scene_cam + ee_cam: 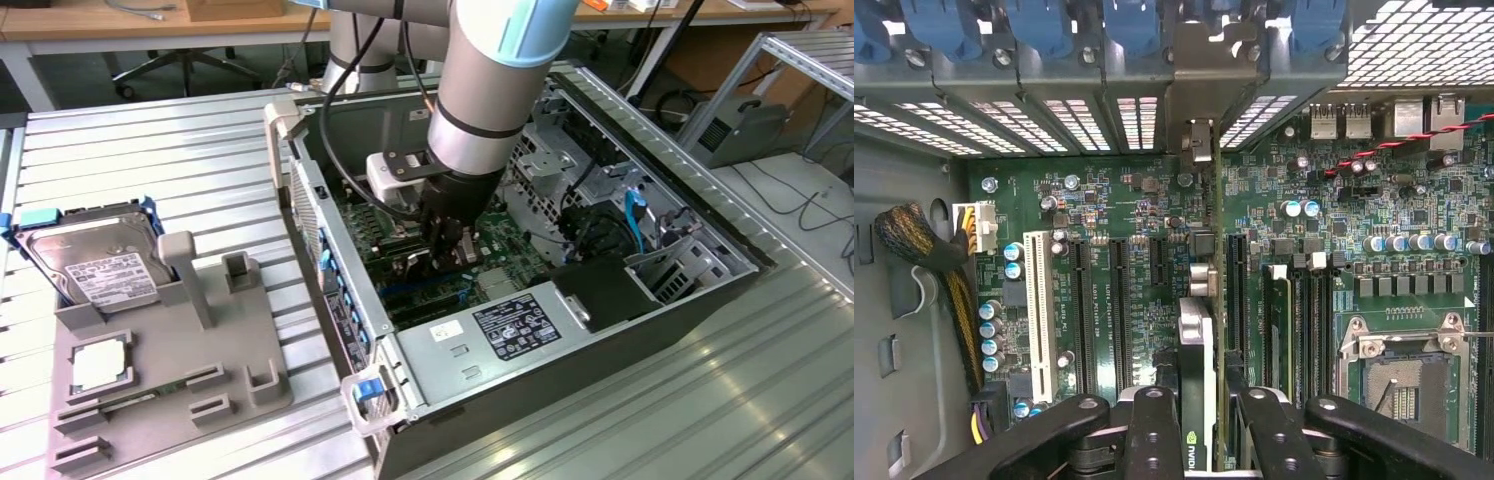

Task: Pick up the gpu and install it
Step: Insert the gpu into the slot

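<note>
Clamping gripper [1199, 425] on gpu [1196, 350]: pinching card edge-on between both fingers [1154, 430], closing partway and tight against its faces. Holding gpu upright inside case [304, 205], low over motherboard [1154, 200] on case floor, pointing its bracket end at case rear wall. Lining it up just beside a long black slot [1237, 290]. Cannot tell whether touching or seated. Showing green logo on card's top edge, right between fingers.

Reaching arm [487, 90] in through open side of case, dropping down roughly mid-case.

Seeing white slot [1038, 310] on board inside case, plus braided cable bundle [924, 245] running along bare case floor next to it. Seeing CPU socket [1399, 375] further along board, deeper in case. Noting blue latches [1034, 30] lining case rear wall. Noting power supply [494, 325] sitting at case end nearest exterior camera.

Spotting grey tray [234, 345] outside case, on exterior view's left of it, carrying hard drive [100, 265] propped on edge and CPU chip [100, 365] lying flat. Resting case and tray on ribbed metal table [147, 150].
</note>
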You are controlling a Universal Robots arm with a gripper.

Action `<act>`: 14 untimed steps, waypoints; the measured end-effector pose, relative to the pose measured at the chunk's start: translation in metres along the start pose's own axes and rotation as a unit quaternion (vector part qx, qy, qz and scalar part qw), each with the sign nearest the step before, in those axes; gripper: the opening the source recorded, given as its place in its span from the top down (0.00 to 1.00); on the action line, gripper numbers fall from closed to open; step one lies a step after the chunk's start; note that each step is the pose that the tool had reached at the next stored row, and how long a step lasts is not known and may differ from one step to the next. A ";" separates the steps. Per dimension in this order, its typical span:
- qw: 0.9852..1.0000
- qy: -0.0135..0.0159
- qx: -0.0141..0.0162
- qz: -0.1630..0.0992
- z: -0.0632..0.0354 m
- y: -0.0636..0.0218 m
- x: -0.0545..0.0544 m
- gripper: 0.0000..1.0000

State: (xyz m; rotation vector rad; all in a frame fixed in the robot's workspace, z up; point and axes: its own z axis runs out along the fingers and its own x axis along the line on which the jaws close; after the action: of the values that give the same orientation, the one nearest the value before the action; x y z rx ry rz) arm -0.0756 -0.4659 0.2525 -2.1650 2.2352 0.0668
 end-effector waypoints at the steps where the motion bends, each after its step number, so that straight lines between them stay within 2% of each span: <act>1: 1.000 0.000 0.000 0.000 0.0000 0.0000 0.000 0.73; 6: 1.000 0.000 0.000 0.000 0.0001 0.0000 0.000 0.72; 7: 1.000 0.000 0.000 0.000 0.0001 0.0000 0.000 0.65; 10: 1.000 0.000 0.000 0.000 0.0000 0.0000 0.000 0.65; 14: 1.000 0.003 0.000 0.000 -0.0023 0.0001 -0.001 0.65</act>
State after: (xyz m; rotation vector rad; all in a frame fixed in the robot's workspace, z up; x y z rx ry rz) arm -0.0756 -0.4647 0.2548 -2.1679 2.2387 0.0594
